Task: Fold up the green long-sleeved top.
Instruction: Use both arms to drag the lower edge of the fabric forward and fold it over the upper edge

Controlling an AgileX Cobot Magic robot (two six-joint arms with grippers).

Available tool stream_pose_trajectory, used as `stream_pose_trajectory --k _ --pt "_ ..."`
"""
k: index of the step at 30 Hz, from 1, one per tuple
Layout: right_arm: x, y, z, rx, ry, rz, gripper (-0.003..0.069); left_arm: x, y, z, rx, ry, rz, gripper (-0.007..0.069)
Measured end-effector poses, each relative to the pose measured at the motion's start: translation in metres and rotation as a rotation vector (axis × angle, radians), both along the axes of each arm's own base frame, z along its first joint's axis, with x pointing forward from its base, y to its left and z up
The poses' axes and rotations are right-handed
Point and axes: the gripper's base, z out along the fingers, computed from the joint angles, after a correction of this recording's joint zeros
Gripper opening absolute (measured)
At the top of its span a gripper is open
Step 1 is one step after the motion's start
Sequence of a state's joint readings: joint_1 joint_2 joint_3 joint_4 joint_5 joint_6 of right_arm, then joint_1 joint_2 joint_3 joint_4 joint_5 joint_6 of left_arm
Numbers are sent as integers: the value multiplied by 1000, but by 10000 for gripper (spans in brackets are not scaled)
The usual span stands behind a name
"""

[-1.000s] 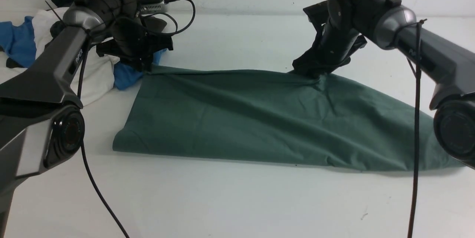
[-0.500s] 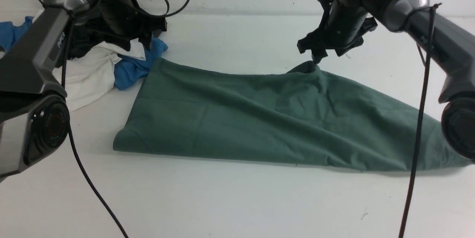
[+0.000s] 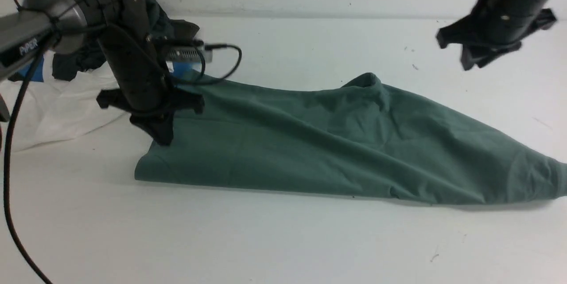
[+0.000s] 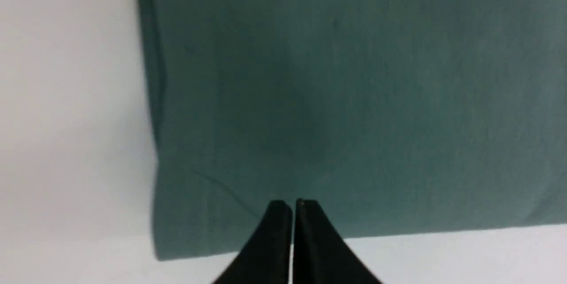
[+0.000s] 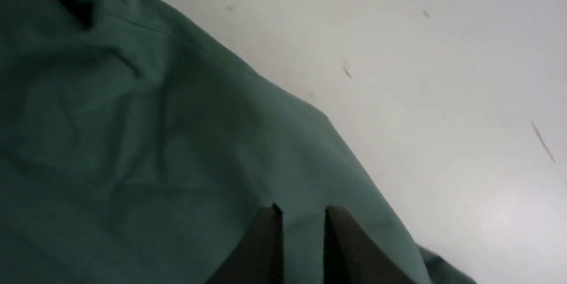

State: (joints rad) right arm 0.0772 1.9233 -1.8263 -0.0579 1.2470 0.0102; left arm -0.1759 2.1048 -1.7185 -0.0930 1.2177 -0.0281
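The green long-sleeved top [image 3: 332, 142] lies folded in a long strip across the table, with a raised bump [image 3: 370, 81] at its far edge. No logo or tag shows. My left gripper [image 3: 165, 138] points down over the top's left end, shut and empty; in the left wrist view [image 4: 292, 204] its tips hover above the cloth [image 4: 354, 98] near a corner. My right gripper [image 3: 466, 63] hangs high at the right, clear of the top. In the right wrist view [image 5: 301, 211] its jaws stand slightly apart over the cloth [image 5: 133, 142], holding nothing.
A white garment [image 3: 53, 106] lies at the far left, with a dark garment [image 3: 75, 60] and a bit of blue cloth [image 3: 181, 68] behind my left arm. A grey device [image 3: 188, 55] with a black cable [image 3: 234, 60] is mounted on my left gripper. The wall runs along the back.
My right gripper let go of the top's far edge and rose away to the right. My left arm swung from the far garment pile over the top's left end.
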Motion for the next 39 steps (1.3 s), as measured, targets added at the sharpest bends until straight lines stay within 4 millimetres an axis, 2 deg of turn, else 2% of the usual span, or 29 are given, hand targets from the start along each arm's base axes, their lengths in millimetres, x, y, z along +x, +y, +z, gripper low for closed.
stream_pose_trajectory --k 1,4,5,6,8,9,10,12,13,14,18,20,23,24,27,28,29,30,31,32,35,39 --pt "-8 -18 -2 21 21 -53 38 -2 -4 -7 2 8 -14 -4" --pt "-21 -59 -13 75 69 -178 3 -2 -12 -17 7 4 -38 -4" --pt "-21 -62 -14 78 73 -185 3 -1 -13 -18 9 3 -43 -4" --pt "-25 -76 -21 92 95 -229 10 -1 -13 -20 18 1 -49 -4" --pt "-27 -93 -30 109 120 -278 62 0 -13 -24 30 6 -54 -4" --pt "-26 -97 -33 112 127 -289 97 0 -12 -26 39 12 -57 -4" --pt "-26 -98 -34 113 129 -292 97 0 -12 -26 41 13 -58 -4" --pt "-22 -104 -46 115 156 -306 227 -1 -6 -30 61 43 -57 -4" --pt "-21 -104 -48 115 159 -306 237 -1 -6 -30 61 43 -57 -4" --pt "-17 -107 -61 113 188 -313 321 -1 -4 -30 67 54 -53 -4" --pt "-10 -112 -89 125 252 -356 484 -1 0 -30 71 60 -48 -4" --pt "-7 -111 -103 142 283 -370 522 -1 0 -30 72 60 -48 -4" --pt "-4 -109 -114 176 304 -384 531 -1 0 -30 72 60 -48 -4" --pt "-3 -108 -118 196 311 -390 520 -1 0 -30 72 60 -49 -4" --pt "-1 -104 -124 246 323 -396 376 -1 0 -30 72 60 -49 -4" --pt "-1 -104 -124 250 323 -396 363 -1 0 -30 72 60 -49 -4" --pt "-2 -103 -125 259 326 -392 234 -1 0 -30 72 60 -49 -4" --pt "-2 -103 -125 259 326 -393 234 -1 0 -30 72 60 -49 -4" --pt "-2 -103 -125 258 326 -383 113 -1 0 -30 72 60 -49 -4" --pt "-2 -102 -125 256 326 -371 54 -1 0 -30 72 60 -49 -4" --pt "-2 -102 -120 247 314 -339 0 -1 0 -30 72 60 -49 -4" --pt "-7 -105 -100 201 268 -318 -13 -1 0 -30 72 60 -49 -4"
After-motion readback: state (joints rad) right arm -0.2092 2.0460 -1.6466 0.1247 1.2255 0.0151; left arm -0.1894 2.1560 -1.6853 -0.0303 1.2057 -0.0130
